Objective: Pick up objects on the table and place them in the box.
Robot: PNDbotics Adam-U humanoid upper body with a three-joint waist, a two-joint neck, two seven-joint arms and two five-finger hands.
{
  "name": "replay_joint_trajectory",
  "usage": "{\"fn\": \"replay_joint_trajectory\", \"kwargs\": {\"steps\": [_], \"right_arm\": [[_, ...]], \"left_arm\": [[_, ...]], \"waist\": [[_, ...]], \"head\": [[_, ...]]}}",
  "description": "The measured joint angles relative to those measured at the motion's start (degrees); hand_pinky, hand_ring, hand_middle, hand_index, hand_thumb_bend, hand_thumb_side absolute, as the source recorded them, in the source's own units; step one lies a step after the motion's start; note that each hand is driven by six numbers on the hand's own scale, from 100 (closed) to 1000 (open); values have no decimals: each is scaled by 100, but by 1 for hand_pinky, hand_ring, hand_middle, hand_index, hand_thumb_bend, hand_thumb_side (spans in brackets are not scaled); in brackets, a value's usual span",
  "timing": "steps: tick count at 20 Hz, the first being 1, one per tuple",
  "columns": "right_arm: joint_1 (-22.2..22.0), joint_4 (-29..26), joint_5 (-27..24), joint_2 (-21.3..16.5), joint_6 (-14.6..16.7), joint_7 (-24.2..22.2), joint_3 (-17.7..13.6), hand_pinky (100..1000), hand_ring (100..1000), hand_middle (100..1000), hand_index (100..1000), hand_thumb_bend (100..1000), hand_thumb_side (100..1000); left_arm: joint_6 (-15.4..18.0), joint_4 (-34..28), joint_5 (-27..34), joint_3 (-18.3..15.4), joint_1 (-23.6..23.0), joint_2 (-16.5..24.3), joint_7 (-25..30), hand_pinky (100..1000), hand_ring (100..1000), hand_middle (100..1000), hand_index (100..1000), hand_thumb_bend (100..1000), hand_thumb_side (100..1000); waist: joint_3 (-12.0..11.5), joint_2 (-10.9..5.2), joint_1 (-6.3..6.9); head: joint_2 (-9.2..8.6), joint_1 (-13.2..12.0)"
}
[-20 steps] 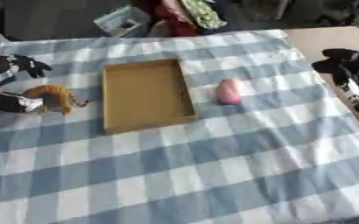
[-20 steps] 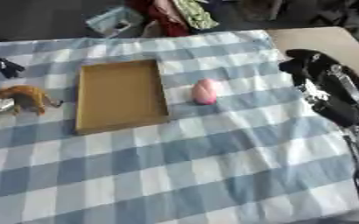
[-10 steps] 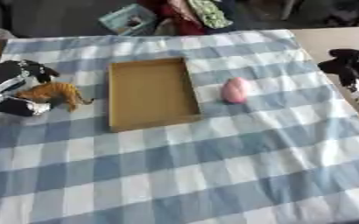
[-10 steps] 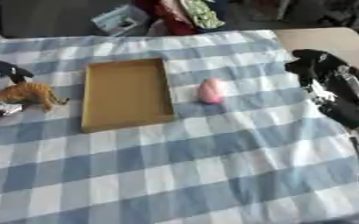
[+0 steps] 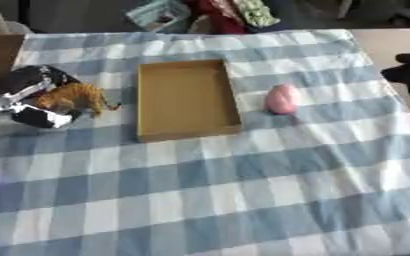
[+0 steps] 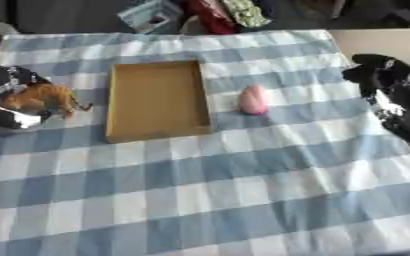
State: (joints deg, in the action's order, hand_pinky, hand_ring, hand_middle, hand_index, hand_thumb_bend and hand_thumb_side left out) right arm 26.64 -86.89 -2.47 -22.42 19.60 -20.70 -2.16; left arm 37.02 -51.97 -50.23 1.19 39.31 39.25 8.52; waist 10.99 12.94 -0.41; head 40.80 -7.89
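Here, a blue-and-white checked cloth (image 5: 243, 200) is covering the table, its soft fabric lying mostly flat. Near the middle, a shallow rectangular cardboard box (image 5: 187, 131) is sitting open, brown and matte, with low walls and nothing inside it.

Just right of the box, a smooth pink egg-shaped thing (image 5: 283, 98) is lying on the cloth, close to the box's right wall but not touching it.

At the left edge, the robot's left hand (image 5: 23, 102), glossy black with silver parts, is wide open beside a small orange toy animal (image 5: 70, 96). The toy is four-legged, with a thin tail pointing toward the box, and it is well left of the box. The fingers are spread at the toy's back and far side, with a black-and-white part of the hand sitting just below it; whether the toy is in the hand's hold and lifting off the cloth cannot be told.

At the right edge, the robot's right hand (image 6: 390, 87) is held above the table, dark and shiny, holding nothing. How far its fingers are bent cannot be told.

Beyond the far edge of the table, a jumble of coloured things (image 5: 217, 12) is lying, too blurred to make out.
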Motion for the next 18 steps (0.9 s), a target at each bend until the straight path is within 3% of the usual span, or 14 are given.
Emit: {"fn": "replay_joint_trajectory", "kwargs": {"steps": [5, 9, 18], "right_arm": [[-2, 2, -9, 1, -2, -3, 0, 841, 800, 643, 854, 100, 599], [-2, 4, -10, 3, -7, -10, 0, 841, 800, 643, 854, 100, 599], [-5, 19, -11, 7, -7, -11, -3, 841, 800, 642, 855, 100, 599]], "left_arm": [[-25, 50, -88, 0, -5, -2, -62, 765, 505, 471, 719, 247, 326], [-48, 79, -134, 1, -19, -8, -126, 724, 437, 397, 661, 100, 294], [-171, 131, 227, 0, -44, -29, -201, 678, 246, 201, 537, 100, 272]], "waist": [[11, 1, 0], [23, 1, 1], [26, 1, 1]], "head": [[13, -4], [16, -4], [16, -3]]}}
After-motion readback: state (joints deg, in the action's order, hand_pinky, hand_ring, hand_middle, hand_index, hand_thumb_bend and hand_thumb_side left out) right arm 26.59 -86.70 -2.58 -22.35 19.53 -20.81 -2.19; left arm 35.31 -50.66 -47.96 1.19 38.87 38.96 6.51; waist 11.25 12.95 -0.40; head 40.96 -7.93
